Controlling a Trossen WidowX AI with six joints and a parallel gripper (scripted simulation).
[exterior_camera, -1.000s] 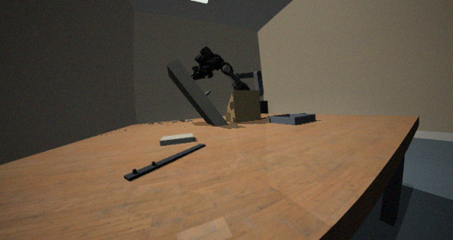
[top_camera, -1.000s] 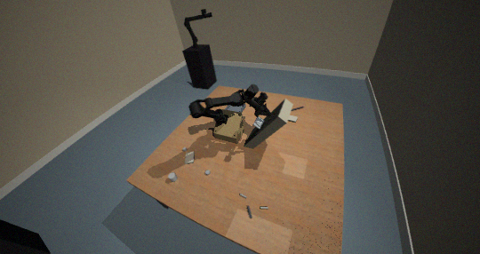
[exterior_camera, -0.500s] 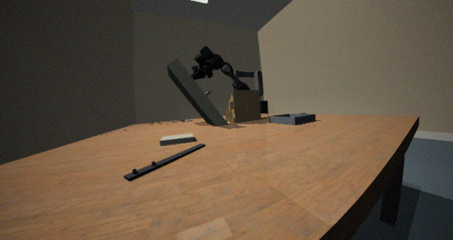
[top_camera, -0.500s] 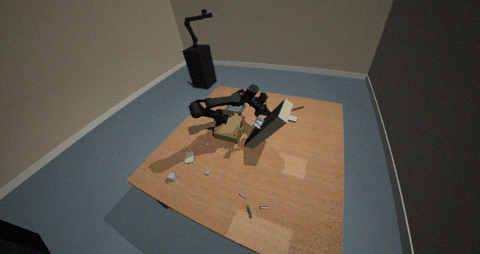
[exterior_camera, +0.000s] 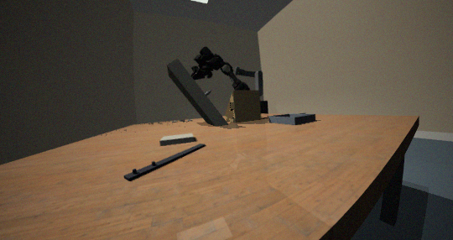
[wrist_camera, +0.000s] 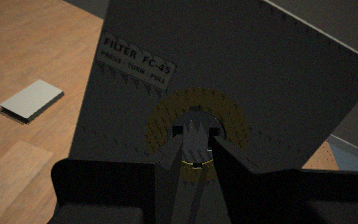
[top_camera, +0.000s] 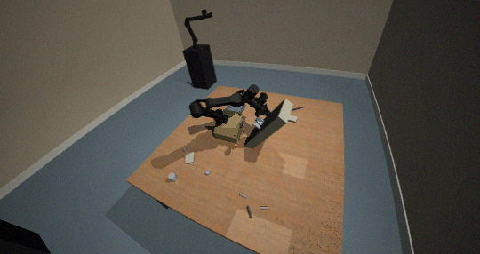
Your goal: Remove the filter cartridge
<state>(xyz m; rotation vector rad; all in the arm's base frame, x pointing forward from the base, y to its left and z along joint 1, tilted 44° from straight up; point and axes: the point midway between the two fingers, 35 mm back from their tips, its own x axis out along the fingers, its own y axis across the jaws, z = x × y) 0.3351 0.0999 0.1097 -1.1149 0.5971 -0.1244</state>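
The filter cartridge [wrist_camera: 197, 120] is a dark grey round face inside a yellow ring on the tilted service panel [top_camera: 272, 123] [exterior_camera: 194, 95] [wrist_camera: 240, 55]. It looks seated in the panel. Its two dark slots show left and right of its middle in the wrist view. My gripper [wrist_camera: 197, 140] [exterior_camera: 194, 75] is partly open, with one fingertip at each slot and the ridged middle of the face between them. Whether the tips are inside the slots or just in front cannot be told. The blue-grey tray [exterior_camera: 304, 119] [top_camera: 236, 108] stands beyond the tan block.
The tan block [top_camera: 228, 128] [exterior_camera: 247, 106] stands by the arm's base, close to the panel. A pale slab [exterior_camera: 178, 140] [wrist_camera: 32, 99] and a black bar [exterior_camera: 165, 161] lie left of the panel in the wrist view. Several small objects lie on the table [top_camera: 311, 139].
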